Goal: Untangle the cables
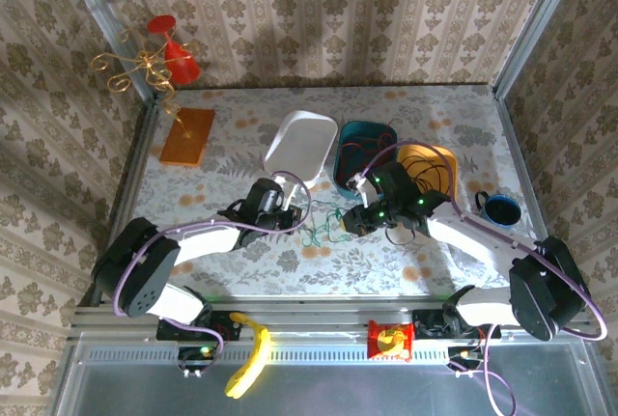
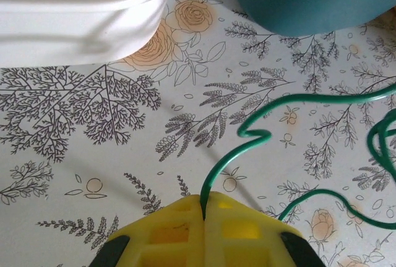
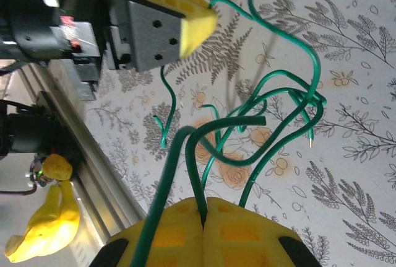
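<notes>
1. Left gripper [image 2: 204, 216] is clenched, yellow pads pinched flat on one strand of the green cables [image 1: 323, 226]. The strand climbs out of the seam and kinks off to the right.
2. Right gripper [image 3: 203, 217] is clamped as well, a green strand nipped in its seam and a second loop running down past its left finger.
3. Between the two, the cables sit mid-table in a snarl of loops, crossing in the air and over the cloth, with one bare end poking free.
4. Danger one: a straight pull apart looks likely to cinch those crossings tight instead of letting them slip.
5. Danger two: wire this thin could slide out of the pads, or spring back and re-tangle.
6. Danger three: the white tub [image 1: 304, 141] and teal bin [image 1: 381, 131] stand just beyond the left gripper, so a swinging loop might hook a rim.
7. The surface is a flat floral tablecloth [image 1: 290, 271], with an orange bin [image 1: 435, 155] and blue mug [image 1: 502, 210] to the right and an orange board [image 1: 186, 136] far left.
8. Patterned wallpaper [image 1: 338, 11] runs all round, with a red-and-gold ornament [image 1: 169, 54] in the far-left corner and a banana [image 1: 249, 363] and red box [image 1: 391, 339] on the near rail.
</notes>
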Robot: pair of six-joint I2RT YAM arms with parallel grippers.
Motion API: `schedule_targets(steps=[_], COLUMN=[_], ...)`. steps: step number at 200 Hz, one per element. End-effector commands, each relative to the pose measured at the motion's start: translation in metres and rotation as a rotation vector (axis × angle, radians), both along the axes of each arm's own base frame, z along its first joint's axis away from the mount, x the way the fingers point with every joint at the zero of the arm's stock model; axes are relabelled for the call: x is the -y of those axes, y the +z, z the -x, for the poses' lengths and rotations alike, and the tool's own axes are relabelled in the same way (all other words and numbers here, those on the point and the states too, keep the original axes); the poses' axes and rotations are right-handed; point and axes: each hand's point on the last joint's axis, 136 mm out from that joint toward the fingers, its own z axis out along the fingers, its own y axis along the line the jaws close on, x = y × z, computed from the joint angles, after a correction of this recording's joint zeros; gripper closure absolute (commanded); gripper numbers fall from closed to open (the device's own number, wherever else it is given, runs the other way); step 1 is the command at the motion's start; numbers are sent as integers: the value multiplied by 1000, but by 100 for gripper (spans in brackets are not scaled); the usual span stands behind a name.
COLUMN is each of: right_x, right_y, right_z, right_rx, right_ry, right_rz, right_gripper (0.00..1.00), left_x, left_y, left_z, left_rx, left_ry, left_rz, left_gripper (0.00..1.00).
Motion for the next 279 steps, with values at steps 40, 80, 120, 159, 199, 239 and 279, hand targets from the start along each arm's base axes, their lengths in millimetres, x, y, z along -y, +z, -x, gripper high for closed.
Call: schedule_targets(steps=[40,80,120,159,199,239,279], right_x=[21,46,56,56,57,58,59], right_y=[27,5,-22,-35,-38,-36,-32], right_z=[-30,-29,-16,-17,-17,-15,-14], right_rx=[68,19,-51,-93,-96,-90,-74], right_ry=[-169,-258,-274,-273,-273,-271,-266], right_rz=[-95,-26,47,83,91,99,106], right_gripper=[100,100,100,100,100,100,100], left_x=[17,-9,-21,-18,-43,-34,-40], left_y=[11,20,58,108,126,88,73], left_z=[6,-8,-27,-44,-114,-188,-213], left_rx=[26,86,166,251,329,303,305], left_ry=[-49,78,136,128,294,369,471], left_rz=[47,35,113,186,64,-89,-143], left_gripper=[100,100,100,100,100,100,100])
